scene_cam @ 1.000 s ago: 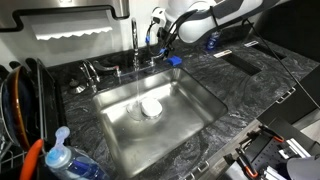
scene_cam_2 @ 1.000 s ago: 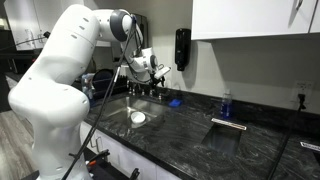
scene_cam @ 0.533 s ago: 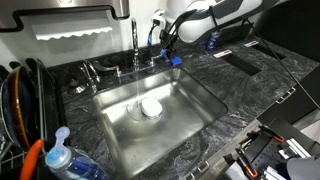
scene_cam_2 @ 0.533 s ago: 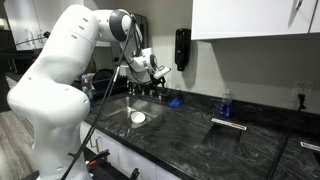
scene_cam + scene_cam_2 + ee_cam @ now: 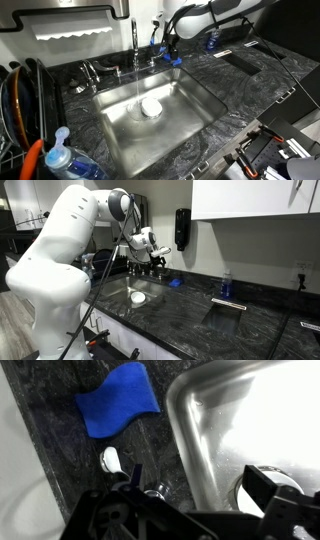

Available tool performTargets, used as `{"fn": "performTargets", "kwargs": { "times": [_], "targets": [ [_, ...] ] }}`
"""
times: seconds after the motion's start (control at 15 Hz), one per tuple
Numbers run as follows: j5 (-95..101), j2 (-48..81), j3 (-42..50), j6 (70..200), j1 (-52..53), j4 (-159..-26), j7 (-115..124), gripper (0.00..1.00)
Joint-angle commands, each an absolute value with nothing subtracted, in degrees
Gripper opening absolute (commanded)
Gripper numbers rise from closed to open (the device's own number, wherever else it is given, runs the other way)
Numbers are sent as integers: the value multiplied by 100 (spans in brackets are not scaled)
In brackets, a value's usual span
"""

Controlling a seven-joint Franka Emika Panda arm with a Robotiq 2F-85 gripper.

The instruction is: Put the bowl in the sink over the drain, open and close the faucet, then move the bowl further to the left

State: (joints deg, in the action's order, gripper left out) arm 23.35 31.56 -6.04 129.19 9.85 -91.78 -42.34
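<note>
Kitchen counter of dark grey marbled stone (image 5: pixel 235 95), with the stainless sink (image 5: pixel 195 100) set into it and the faucet (image 5: pixel 135 35) rising at the far rim. My pincer (image 5: pixel 163 45) hangs at the faucet's base, just right of the spout, above the counter edge. In the wrist view its jaws stand wide apart (image 5: pixel 190 510) and hold nothing. A small chrome piece (image 5: pixel 155 488) sits between them, which I take for a lever. A blue sponge (image 5: pixel 118 410) lies on the stone just beyond. The bowl (image 5: pixel 150 107) sits on the basin floor about mid-sink. It lies nearer and to the left of my pincer and well below it. I judge it is over the drain, which is mostly hidden beneath it. The bowl is white, small, round and shallow, upright, with no long axis, so any approach angle on the rim should serve. A faint pale streak runs from the spout toward the bowl. It is running water.
</note>
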Motion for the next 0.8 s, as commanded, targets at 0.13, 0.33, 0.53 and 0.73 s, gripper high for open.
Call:
{"fn": "performTargets", "kwargs": {
  "times": [0.13, 0.33, 0.53, 0.73],
  "targets": [
    [2397, 3161, -610, 12863, 943, -9190, -4238, 100],
    [2449, 3241, -549, 12860, 950, -9150, -4158, 66],
    [2645, 3348, -417, 12962, 1000, -9100, -3952, 45],
    [2902, 3479, -337, 13215, 1017, -9059, -3630, 23]
  ]
}}
